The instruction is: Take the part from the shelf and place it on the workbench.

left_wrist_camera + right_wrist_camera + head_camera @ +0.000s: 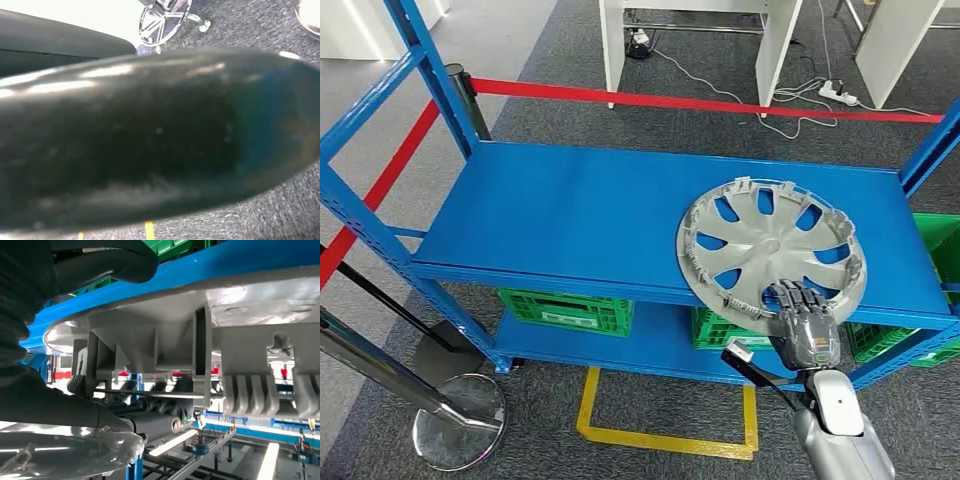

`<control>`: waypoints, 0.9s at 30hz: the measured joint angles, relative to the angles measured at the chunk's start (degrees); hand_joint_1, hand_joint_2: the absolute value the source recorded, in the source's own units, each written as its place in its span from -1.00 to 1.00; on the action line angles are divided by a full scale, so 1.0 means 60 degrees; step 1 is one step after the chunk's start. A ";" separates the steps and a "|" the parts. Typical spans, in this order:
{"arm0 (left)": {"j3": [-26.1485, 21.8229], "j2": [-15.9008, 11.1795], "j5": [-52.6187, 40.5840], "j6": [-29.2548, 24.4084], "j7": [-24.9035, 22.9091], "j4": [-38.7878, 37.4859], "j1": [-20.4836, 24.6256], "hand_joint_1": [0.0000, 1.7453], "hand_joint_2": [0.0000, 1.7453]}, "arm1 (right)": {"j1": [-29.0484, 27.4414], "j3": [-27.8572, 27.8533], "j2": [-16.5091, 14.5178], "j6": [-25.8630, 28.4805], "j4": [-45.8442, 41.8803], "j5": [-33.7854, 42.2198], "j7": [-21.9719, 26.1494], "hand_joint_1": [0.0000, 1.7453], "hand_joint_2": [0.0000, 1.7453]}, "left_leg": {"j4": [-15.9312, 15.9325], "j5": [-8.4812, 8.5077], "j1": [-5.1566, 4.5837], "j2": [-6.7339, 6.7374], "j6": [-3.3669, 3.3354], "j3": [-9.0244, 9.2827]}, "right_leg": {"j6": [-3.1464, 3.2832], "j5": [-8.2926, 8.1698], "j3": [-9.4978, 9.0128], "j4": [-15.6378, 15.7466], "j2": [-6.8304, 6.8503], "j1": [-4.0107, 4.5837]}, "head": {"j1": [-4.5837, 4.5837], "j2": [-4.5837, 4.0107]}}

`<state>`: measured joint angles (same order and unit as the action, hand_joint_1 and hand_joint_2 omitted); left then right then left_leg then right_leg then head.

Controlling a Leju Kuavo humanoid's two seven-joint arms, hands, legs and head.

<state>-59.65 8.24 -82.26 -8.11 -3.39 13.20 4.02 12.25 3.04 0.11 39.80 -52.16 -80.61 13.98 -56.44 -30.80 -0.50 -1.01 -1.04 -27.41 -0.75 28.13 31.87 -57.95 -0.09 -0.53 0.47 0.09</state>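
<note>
Right hand (801, 318) grips the hubcap's (761, 240) near rim.

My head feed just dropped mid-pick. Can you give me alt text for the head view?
The right hand reaches onto the near rim of a silver hubcap lying flat at the right front of a blue shelf, its edge jutting over the shelf lip. Green crates sit on the lower level, and a red barrier tape runs behind.
</note>
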 joint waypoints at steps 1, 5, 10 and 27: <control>0.0000 0.0000 0.0001 -0.0005 -0.0002 0.0000 -0.0001 -1.00 -1.00 | -0.0022 0.0001 0.0000 0.0001 -0.0032 0.0001 0.0002 1.00 1.00 | 0.0000 0.0000 0.0000 0.0000 0.0000 0.0000 | 0.0000 0.0000 0.0000 0.0000 0.0001 0.0000 | -0.0001 0.0000; 0.0001 0.0000 0.0005 -0.0016 -0.0007 -0.0002 -0.0001 -1.00 -1.00 | -0.0172 0.0015 -0.0003 0.0004 -0.0260 0.0053 0.0036 1.00 1.00 | 0.0000 0.0000 0.0000 0.0000 0.0000 -0.0001 | 0.0000 0.0000 -0.0001 0.0000 0.0001 0.0000 | -0.0001 -0.0003; -0.0002 0.0000 0.0023 -0.0020 -0.0004 -0.0004 -0.0003 -1.00 -1.00 | -0.0404 0.0051 -0.0005 0.0004 -0.0596 0.0168 0.0147 1.00 1.00 | 0.0000 0.0001 0.0000 -0.0002 0.0000 -0.0001 | 0.0000 0.0000 -0.0004 0.0000 0.0004 0.0000 | 0.0000 -0.0002; -0.0015 -0.0003 0.0055 -0.0993 0.0309 -0.0004 -0.0012 -1.00 1.00 | -0.2308 -0.0054 -0.0608 0.0004 -0.4621 0.0606 0.1916 1.00 1.00 | 0.0002 0.0000 0.0000 -0.0001 0.0000 -0.0016 | 0.0000 0.0001 0.0008 -0.0001 0.0002 0.0000 | 0.0002 -0.0002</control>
<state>-59.74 8.22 -81.93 -14.07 -1.54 13.18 3.95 -1.60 2.72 -3.54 39.82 -79.89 -76.97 25.47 -56.43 -30.80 -0.50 -1.02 -1.04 -27.50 -0.75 28.14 31.92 -57.96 -0.08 -0.53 0.48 0.08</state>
